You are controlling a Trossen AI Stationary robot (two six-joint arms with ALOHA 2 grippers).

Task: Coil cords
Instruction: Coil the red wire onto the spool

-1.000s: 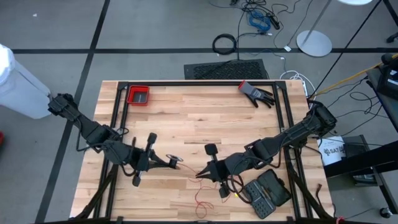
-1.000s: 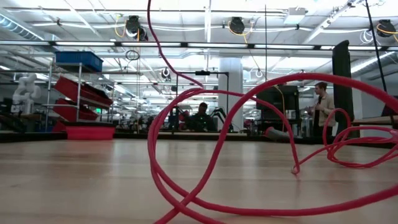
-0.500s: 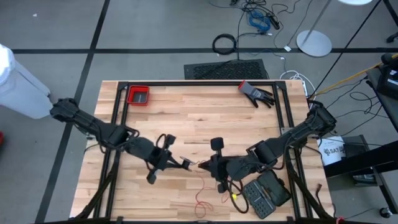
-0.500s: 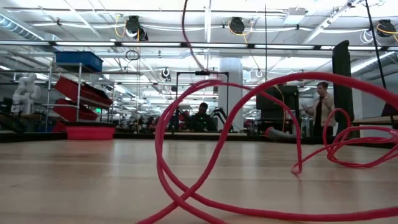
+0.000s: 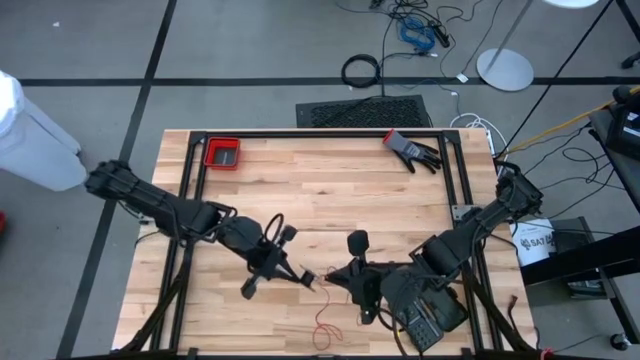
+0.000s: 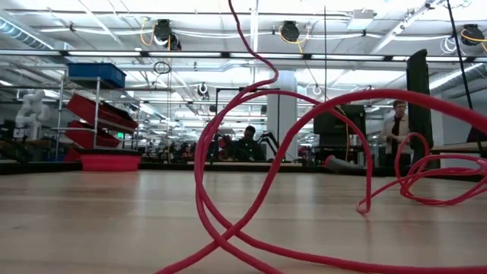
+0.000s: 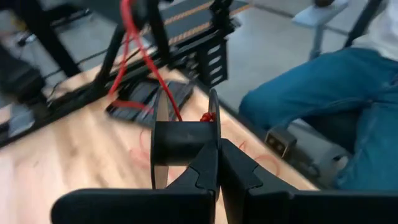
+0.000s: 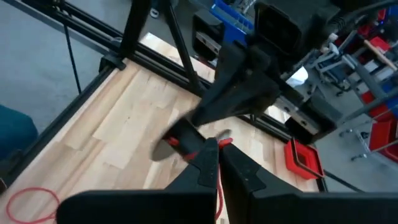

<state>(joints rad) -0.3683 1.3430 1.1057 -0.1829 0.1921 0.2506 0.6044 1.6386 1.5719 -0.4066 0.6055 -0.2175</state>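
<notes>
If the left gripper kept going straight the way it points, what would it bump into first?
Probably the table, near its front edge. The left gripper, shut on the black spool, points down and past the right gripper, and they look almost touching already, though the exact gap is unclear.

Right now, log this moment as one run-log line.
left gripper: shut on spool rim | right gripper: shut on red cord | cord loose on table, uncoiled
</notes>
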